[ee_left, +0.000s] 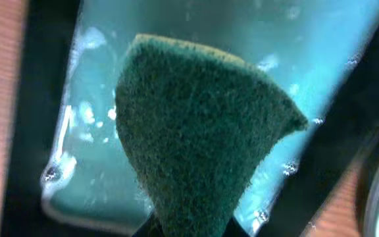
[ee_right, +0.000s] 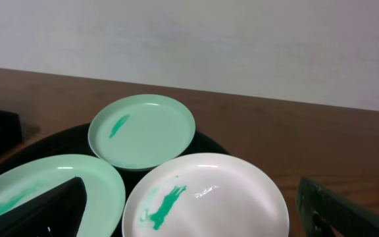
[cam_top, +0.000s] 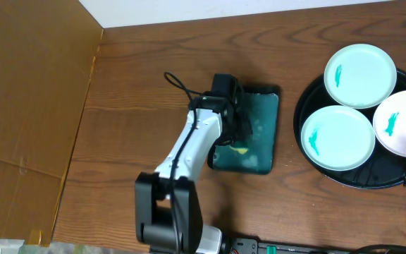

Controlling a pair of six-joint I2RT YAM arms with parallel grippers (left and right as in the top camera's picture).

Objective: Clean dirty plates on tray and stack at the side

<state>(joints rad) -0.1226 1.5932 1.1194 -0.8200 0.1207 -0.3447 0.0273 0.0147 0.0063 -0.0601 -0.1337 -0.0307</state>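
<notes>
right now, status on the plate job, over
Left gripper shut on sponge, over the teal tray. Right gripper open, by the black tray. Three plates on it, all smeared, none stacked. Nothing seen in the way.

No text, label, brand, number or sign can be read in any of the three views.
</notes>
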